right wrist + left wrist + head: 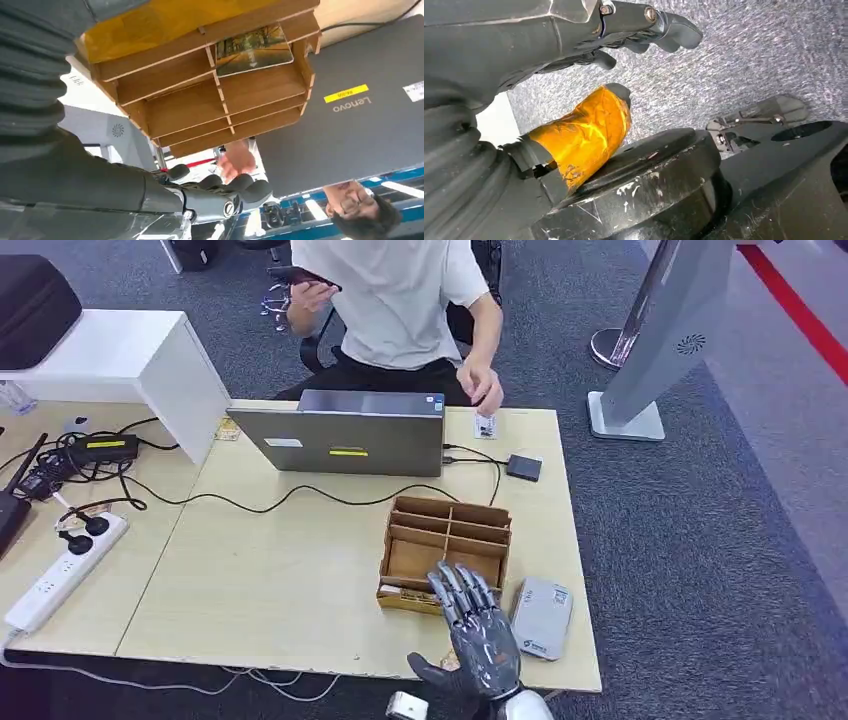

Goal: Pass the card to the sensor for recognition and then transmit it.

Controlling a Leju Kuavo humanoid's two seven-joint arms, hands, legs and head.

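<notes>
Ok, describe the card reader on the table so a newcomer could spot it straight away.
Start at the pale wooden table and find the brown divided wooden box near its front edge, in front of the grey laptop. The card reader lies flat just to the right of that box, beside the right robot hand. It is the light grey rounded slab, unlike the smaller dark square device farther back.

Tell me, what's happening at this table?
The robot's right hand hovers open over the near edge of a wooden box with compartments; one holds a card. Nothing is picked up yet. A grey reader lies beside the box. Across the table, a person sits behind a laptop, one hand near a small tag.
</notes>
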